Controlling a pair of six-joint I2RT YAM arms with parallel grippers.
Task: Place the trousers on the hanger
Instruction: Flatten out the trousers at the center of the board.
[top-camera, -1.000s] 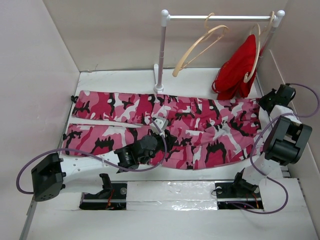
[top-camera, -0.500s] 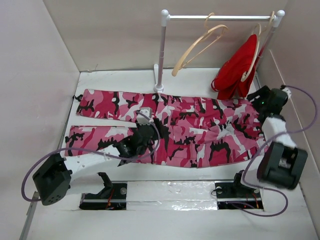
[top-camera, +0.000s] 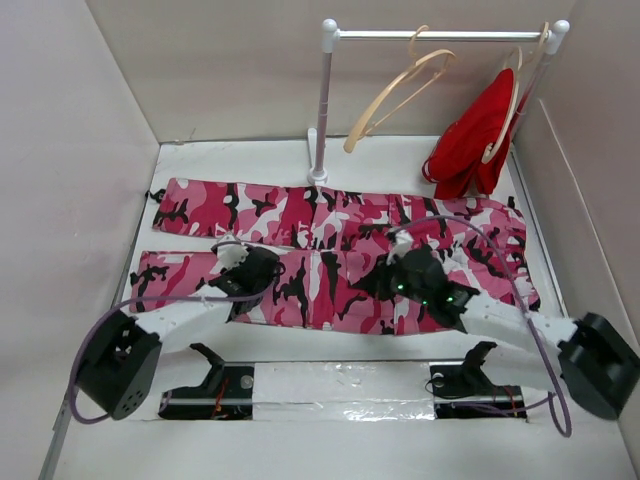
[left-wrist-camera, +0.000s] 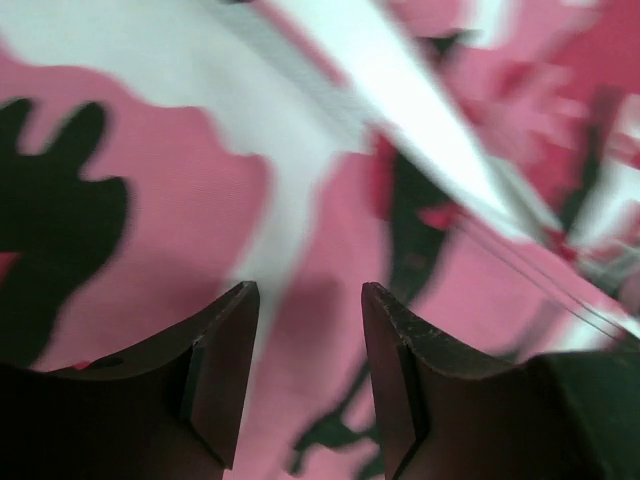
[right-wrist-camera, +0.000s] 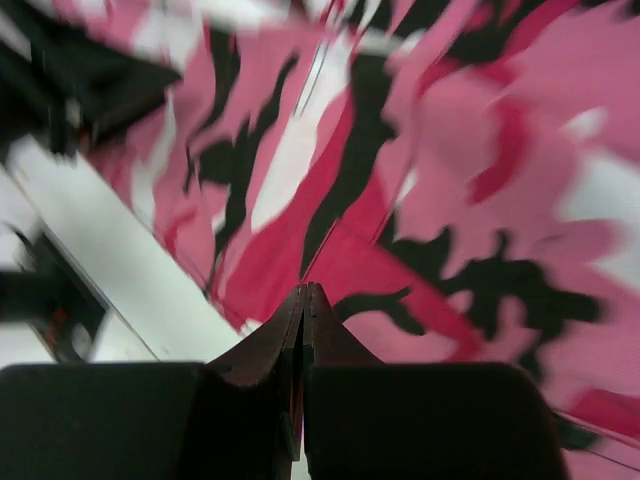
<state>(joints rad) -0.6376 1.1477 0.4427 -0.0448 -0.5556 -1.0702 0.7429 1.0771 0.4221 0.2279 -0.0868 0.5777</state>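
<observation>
– Trousers (top-camera: 330, 250) lay flat on the table (top-camera: 250, 160), soft and floppy. Did anyone hold them?
– No. Left gripper (left-wrist-camera: 305, 300) fingers were apart, right gripper (right-wrist-camera: 303, 295) pinched on nothing. I'd grab a leg. The hanger (top-camera: 395, 95) hung on the rail (top-camera: 440, 35).

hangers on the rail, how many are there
2. The bare hanger hangs near the middle of the rail; the second hanger, at its right end, carries the red garment. Another could be hidden behind that garment.
</observation>
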